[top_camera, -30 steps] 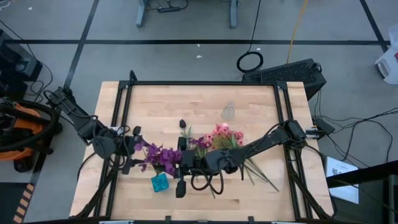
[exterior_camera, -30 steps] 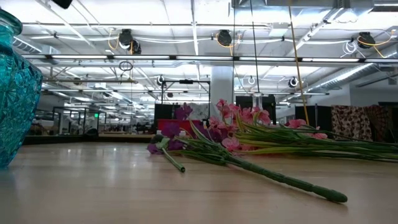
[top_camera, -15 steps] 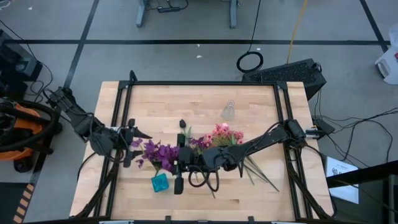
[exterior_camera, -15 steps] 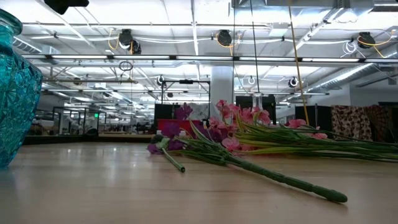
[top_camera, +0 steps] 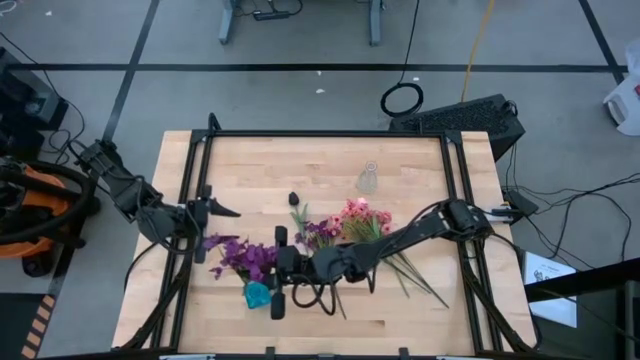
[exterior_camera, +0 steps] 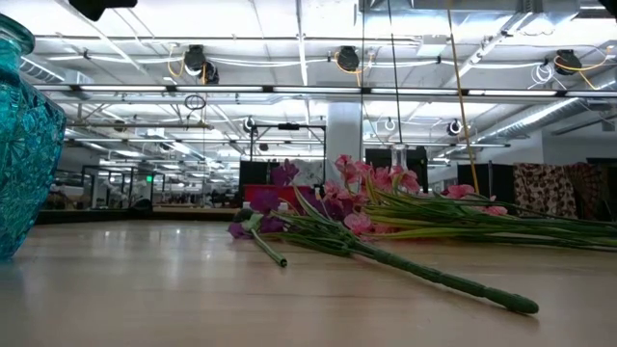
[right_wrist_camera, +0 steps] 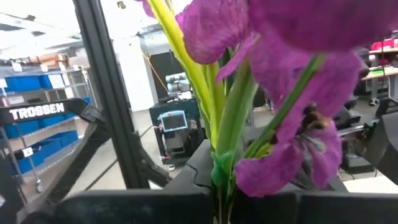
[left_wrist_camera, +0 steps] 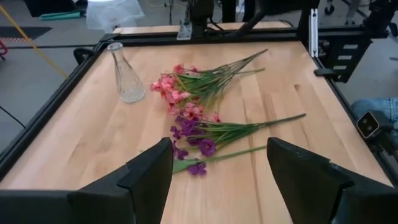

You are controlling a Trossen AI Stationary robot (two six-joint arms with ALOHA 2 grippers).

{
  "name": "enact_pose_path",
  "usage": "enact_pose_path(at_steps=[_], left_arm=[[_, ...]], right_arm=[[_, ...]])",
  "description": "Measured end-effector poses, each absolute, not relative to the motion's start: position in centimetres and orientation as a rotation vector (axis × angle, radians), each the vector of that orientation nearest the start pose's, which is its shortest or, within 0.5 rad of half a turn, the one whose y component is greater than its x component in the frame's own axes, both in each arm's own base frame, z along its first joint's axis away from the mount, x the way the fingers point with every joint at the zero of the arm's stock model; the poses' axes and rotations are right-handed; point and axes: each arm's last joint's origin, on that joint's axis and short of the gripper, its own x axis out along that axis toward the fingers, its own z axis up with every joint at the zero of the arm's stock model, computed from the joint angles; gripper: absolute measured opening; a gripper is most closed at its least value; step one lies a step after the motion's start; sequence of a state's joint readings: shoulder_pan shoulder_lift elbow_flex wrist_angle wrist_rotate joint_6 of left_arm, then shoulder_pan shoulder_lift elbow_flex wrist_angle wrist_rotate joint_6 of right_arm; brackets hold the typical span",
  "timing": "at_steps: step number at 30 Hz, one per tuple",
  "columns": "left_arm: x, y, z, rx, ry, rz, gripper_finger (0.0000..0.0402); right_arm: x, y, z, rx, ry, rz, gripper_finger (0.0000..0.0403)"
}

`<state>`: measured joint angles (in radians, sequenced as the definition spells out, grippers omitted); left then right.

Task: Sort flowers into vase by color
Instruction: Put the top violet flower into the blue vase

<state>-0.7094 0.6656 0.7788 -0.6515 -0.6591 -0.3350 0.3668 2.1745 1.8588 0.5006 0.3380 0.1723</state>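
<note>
Gripping a purple flower spray (top_camera: 243,257) in shut fingers, the right gripper (top_camera: 277,290) has slid toward nine o'clock and now sits just beside the teal vase (top_camera: 257,293) near the table's six o'clock edge. Remaining pink and purple flowers (top_camera: 345,222) lie mid-table. Farther off at nine o'clock, the left gripper (top_camera: 213,207) has drawn back, fingers spread wide, empty. A clear glass vase (top_camera: 368,178) stands toward twelve o'clock.
</note>
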Motion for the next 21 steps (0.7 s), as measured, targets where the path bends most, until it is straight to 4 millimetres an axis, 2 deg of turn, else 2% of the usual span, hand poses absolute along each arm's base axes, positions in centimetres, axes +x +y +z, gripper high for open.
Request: enact_pose_path(at_steps=[15, 21], left_arm=[[11.6, -7.7, 30.0, -0.002, 0.472, 0.014, 0.0264], [12.0, -8.1, 29.7, -0.001, 0.493, 0.02, 0.0264]], right_arm=[[48.6, 17.4, 30.8, 0.196, -0.063, 0.026, 0.0006], [48.7, 17.1, 29.8, 0.156, 0.034, -0.056, 0.0006]])
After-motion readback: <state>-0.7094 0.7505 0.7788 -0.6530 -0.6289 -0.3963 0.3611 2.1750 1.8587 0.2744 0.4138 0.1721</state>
